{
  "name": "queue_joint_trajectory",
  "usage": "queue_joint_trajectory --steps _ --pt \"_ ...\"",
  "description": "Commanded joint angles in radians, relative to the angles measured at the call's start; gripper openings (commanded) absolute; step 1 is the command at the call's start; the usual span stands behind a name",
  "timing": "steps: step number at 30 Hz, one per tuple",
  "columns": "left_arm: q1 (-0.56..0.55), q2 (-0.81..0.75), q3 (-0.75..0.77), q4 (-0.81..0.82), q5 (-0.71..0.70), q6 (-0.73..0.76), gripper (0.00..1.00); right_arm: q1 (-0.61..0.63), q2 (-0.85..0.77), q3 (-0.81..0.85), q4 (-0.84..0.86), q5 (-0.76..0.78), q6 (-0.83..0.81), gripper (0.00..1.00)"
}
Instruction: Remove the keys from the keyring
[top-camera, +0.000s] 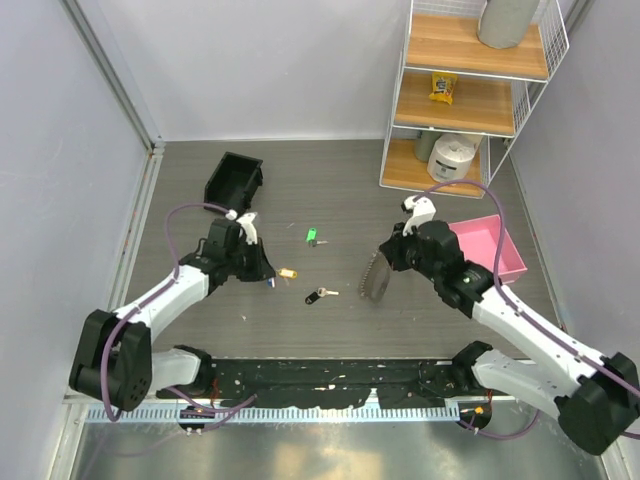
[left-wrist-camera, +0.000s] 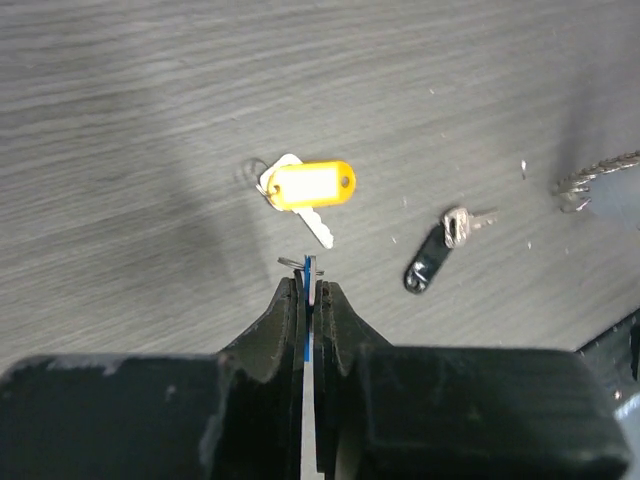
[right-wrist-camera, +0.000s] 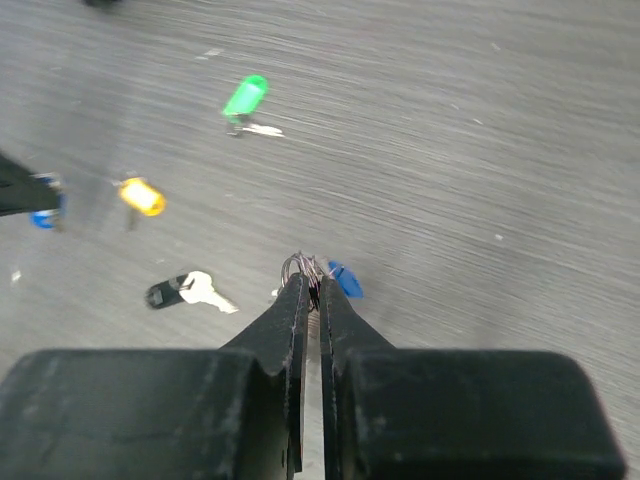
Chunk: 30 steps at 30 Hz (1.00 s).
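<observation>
My left gripper (top-camera: 266, 277) is shut on a blue-headed key (left-wrist-camera: 308, 268), held edge-on between the jaws low over the table; it also shows in the top view (top-camera: 271, 283). My right gripper (top-camera: 384, 262) is shut on the keyring (right-wrist-camera: 308, 266), whose dark wire loop pokes out past the fingertips. A blue tag (right-wrist-camera: 345, 280) sits right beside the loop. The silvery chain strip (top-camera: 372, 276) hangs below the right gripper. Loose on the table lie a yellow-headed key (top-camera: 288, 272), a green-headed key (top-camera: 312, 237) and a black-headed key (top-camera: 318, 294).
A black bin (top-camera: 234, 178) stands at the back left. A pink tray (top-camera: 497, 240) lies behind my right arm. A wire shelf unit (top-camera: 470, 95) with a white roll and a yellow packet stands at the back right.
</observation>
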<state>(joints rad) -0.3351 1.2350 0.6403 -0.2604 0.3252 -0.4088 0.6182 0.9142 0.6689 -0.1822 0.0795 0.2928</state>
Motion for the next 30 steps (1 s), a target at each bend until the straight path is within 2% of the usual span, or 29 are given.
queue_joint_trajectory --steps 1,5,11,15,16,17,18,19,22,24,25,27,30 --pt "0.030 0.012 -0.025 0.206 -0.109 -0.051 0.11 -0.151 0.106 -0.020 0.102 -0.059 0.070 0.05" --pt "0.071 0.026 -0.039 0.256 -0.172 -0.051 0.27 -0.294 0.228 -0.034 0.240 -0.155 0.140 0.05" --pt "0.131 0.017 -0.065 0.351 -0.209 -0.068 0.47 -0.399 0.466 0.086 0.271 -0.109 0.161 0.05" --pt "0.153 -0.012 -0.082 0.363 -0.239 -0.079 0.69 -0.419 0.544 0.144 0.279 -0.023 0.186 0.05" --pt "0.154 -0.029 -0.093 0.362 -0.254 -0.082 0.74 -0.423 0.555 0.150 0.274 -0.018 0.186 0.10" --pt "0.159 -0.048 -0.105 0.369 -0.271 -0.081 0.78 -0.429 0.571 0.168 0.267 -0.011 0.186 0.36" --pt "0.160 -0.074 -0.119 0.374 -0.285 -0.087 0.79 -0.434 0.578 0.175 0.247 -0.006 0.178 0.49" --pt "0.166 -0.097 -0.132 0.381 -0.301 -0.096 0.80 -0.437 0.580 0.187 0.236 0.006 0.178 0.58" --pt "0.171 -0.193 -0.183 0.391 -0.352 -0.116 0.85 -0.439 0.526 0.189 0.204 0.019 0.152 0.63" --pt "0.171 -0.256 -0.201 0.386 -0.345 -0.117 0.99 -0.439 0.468 0.198 0.147 0.035 0.131 0.79" --pt "0.171 -0.291 -0.199 0.372 -0.335 -0.122 1.00 -0.439 0.445 0.213 0.121 0.036 0.125 0.92" --pt "0.171 -0.356 -0.159 0.273 -0.330 -0.171 1.00 -0.439 0.368 0.248 0.029 0.034 0.105 0.97" --pt "0.171 -0.426 -0.013 0.057 -0.341 -0.194 1.00 -0.439 0.240 0.308 -0.101 0.080 0.103 0.99"
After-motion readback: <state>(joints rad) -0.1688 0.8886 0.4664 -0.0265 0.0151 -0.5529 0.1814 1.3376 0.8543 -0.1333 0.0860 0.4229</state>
